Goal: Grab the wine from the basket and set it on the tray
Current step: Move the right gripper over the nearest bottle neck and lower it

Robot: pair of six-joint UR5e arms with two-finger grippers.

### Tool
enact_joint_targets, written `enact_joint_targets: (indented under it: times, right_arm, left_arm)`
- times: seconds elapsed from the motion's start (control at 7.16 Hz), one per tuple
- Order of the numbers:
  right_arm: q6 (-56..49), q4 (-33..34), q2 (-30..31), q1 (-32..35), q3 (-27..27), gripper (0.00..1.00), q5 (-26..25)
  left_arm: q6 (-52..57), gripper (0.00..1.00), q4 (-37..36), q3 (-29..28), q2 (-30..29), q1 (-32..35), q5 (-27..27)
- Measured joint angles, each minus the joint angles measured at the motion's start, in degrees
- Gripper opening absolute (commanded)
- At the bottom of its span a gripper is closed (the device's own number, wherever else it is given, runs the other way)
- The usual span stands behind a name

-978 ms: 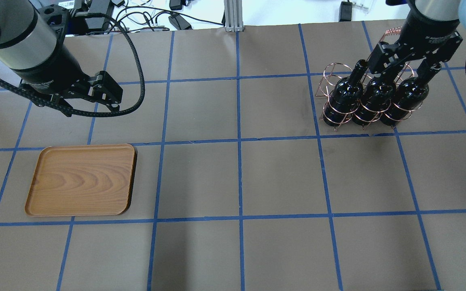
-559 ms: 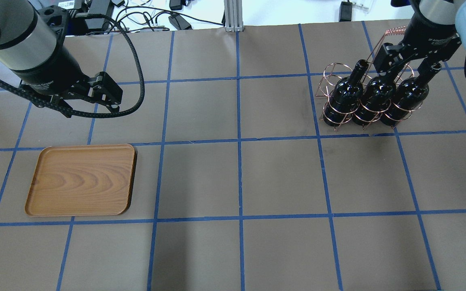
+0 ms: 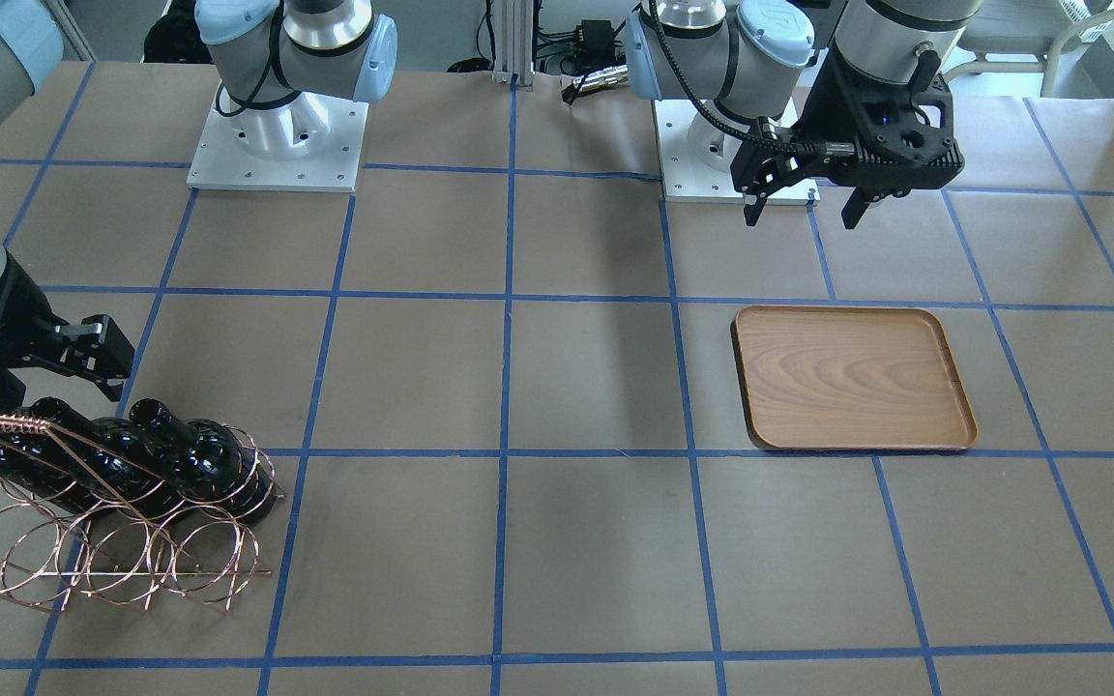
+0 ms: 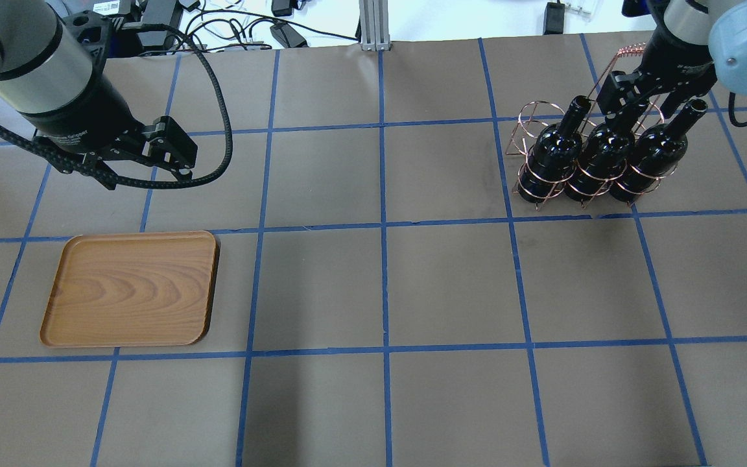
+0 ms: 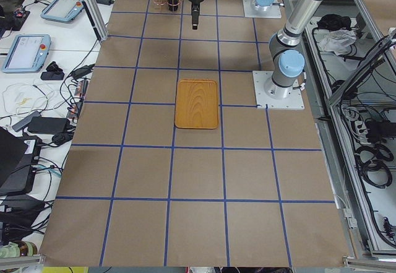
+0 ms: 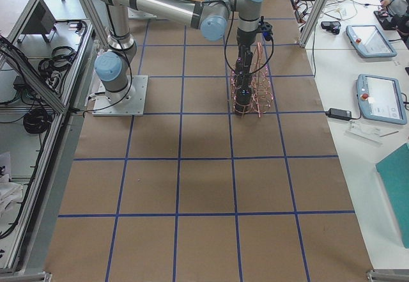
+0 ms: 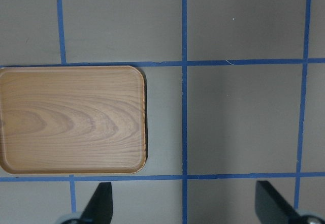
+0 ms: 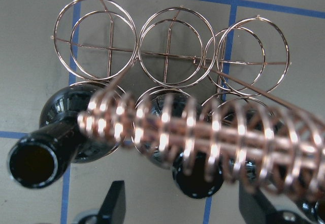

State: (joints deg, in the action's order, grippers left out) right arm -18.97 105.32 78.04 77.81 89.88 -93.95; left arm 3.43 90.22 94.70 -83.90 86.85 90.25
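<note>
Right pincer [image 4: 643, 98] wide astride the neck of the middle wine [image 4: 600, 159] in the basket [image 8: 244, 135]; left pincer [image 3: 801, 211] wide above the desk [image 4: 445, 285].

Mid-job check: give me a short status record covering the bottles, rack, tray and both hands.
bottles: three, all in the rack, necks tilted up
rack rings: row on the robot's side filled, other row empty
tray: bare, nothing on it
right hand: open, fingers either side of the middle bottle at its neck, not gripping
left hand: open, in the air near the tray, holding nothing
progress: no bottle taken out yet
</note>
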Motion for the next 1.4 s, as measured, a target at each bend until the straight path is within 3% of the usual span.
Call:
enact_joint_targets:
  times: [0.42, 0.56, 0.98, 1.26, 1.4]
  right_arm:
    - [-0.3, 1.7, -1.2, 0.0, 0.0, 0.58, -0.1]
    - [-0.4, 2.2, -1.3, 0.0, 0.0, 0.47, 0.0]
    - [-0.4, 3.3, -1.7, 0.0, -0.1, 0.41, 0.9]
    - [-0.4, 4.0, -1.8, 0.0, -0.2, 0.29, 1.2]
    - [-1.0, 4.1, -1.7, 0.0, -0.5, 0.28, 1.3]
  left_arm:
    - [0.0, 1.00, 0.1, 0.0, 0.0, 0.0, 0.0]
    - [0.0, 1.00, 0.1, 0.0, 0.0, 0.0, 0.0]
    - [0.0, 1.00, 0.3, 0.1, 0.0, -0.1, 0.1]
    - [0.0, 1.00, 0.3, 0.2, 0.0, -0.1, 0.1]
    - [0.1, 1.00, 0.3, 0.2, 0.0, -0.1, 0.1]
